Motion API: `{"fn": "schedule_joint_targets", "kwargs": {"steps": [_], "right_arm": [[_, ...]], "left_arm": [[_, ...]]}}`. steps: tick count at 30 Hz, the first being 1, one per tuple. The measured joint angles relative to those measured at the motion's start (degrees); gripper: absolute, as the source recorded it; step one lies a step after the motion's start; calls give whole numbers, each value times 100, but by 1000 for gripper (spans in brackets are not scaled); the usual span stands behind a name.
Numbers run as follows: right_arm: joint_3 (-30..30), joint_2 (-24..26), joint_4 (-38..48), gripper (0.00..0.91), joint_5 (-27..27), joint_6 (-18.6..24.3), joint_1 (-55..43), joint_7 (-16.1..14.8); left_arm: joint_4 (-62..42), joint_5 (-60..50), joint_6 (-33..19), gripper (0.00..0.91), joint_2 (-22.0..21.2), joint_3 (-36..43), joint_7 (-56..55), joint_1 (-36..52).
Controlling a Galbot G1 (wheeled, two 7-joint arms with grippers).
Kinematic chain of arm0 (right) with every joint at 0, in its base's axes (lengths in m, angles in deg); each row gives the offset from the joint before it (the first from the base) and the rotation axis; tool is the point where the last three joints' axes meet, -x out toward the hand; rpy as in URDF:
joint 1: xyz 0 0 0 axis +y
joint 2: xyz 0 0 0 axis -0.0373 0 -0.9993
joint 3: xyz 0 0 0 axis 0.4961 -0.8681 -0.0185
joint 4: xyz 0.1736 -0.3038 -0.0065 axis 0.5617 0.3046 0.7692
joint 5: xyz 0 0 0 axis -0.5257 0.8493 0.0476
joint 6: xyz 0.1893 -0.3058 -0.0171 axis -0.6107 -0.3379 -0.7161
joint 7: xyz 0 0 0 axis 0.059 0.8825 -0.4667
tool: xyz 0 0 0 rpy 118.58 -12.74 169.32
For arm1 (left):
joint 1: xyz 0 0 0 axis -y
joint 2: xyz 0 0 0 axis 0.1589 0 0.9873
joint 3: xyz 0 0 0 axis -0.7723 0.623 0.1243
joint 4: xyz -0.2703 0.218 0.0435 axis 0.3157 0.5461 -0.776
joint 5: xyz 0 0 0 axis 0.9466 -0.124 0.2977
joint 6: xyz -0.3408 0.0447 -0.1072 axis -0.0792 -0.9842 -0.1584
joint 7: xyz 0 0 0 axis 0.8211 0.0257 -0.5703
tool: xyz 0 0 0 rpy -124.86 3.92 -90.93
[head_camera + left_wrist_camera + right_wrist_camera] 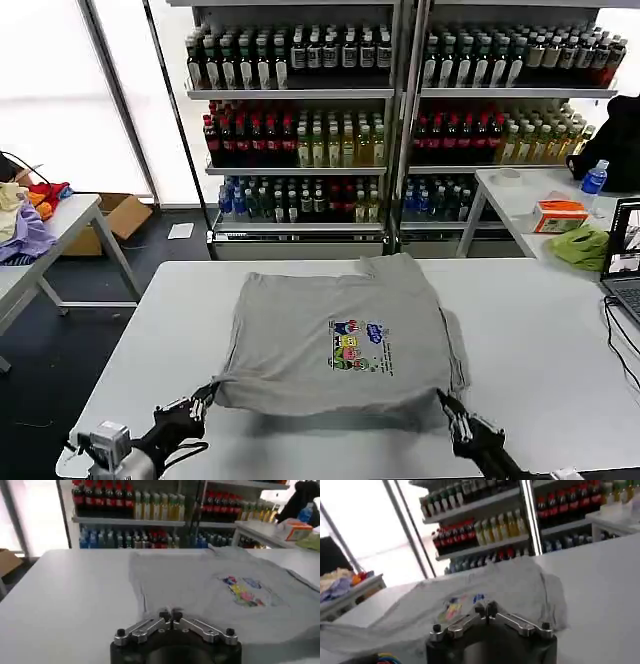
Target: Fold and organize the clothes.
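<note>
Folding step: grey shirt (pixel 335 345) lay print-up at mid white table (pixel 540 330); near hem lifted at both corners
Left gripper (pixel 170 614): fingertips pressed together, pinching the near-left hem corner
Right gripper (pixel 485 609): likewise pinching the near-right corner
Technique: both corners should travel level and together toward the collar; uneven pull would likely skew the fold

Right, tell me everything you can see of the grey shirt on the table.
The grey shirt looks like soft cotton, with a small multicoloured print on its chest. It lies partly folded on the white table, sleeves tucked in, collar end toward the shelves. Its near edge is lifted: the left claw is shut on the near left corner and the right claw on the near right corner.
</note>
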Motion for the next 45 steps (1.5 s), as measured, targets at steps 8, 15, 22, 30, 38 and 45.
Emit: {"fn": "schedule_joint_targets", "kwargs": {"steps": [8,15,22,30,38,45], "right_arm": [[-351,91,588,0,44,11,-1066,289],[-818,112,1274,907,406,-56,-1936,394],[-1132,47,1718,907,762,-178,-2439,424],[-1112,87,1766,907,913,-346,-2554,497],[-858,123,1336,907,1242,-772,-1997,864],[-843,-7,1159,907,1503,-1074,-1598,1235]], "left_arm": [[-661,341,51,10,191,394,-44,1056],[-1367,439,91,907,202,963,-52,2019],[-2063,381,99,907,143,1453,-12,2799],[-2328,303,98,907,232,1500,-17,3049],[-2039,154,118,907,223,1245,-27,2561],[-1868,-40,115,907,102,1221,6,2080]]}}
